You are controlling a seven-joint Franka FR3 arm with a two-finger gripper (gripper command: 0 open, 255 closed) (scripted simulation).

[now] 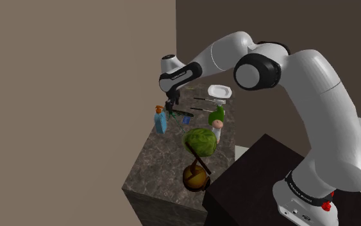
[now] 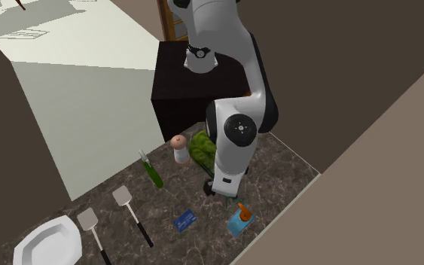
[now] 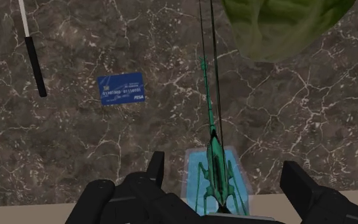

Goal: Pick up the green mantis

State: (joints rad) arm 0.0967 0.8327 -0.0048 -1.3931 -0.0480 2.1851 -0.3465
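step: close on mantis | tool [image 3: 224, 163] wide open, holding nothing | green mantis [image 3: 214, 143] between its fingers, over blue bottle [image 3: 193, 160] | advice: centre on body, descend straight, squeeze gently

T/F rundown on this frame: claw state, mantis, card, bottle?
1. The claw is open. True.
2. The green mantis is clasped by the fingers. False: it lies between them, untouched.
3. The blue card lies on the marble counter. True.
4. The blue bottle has a green pump. False: its pump is orange.
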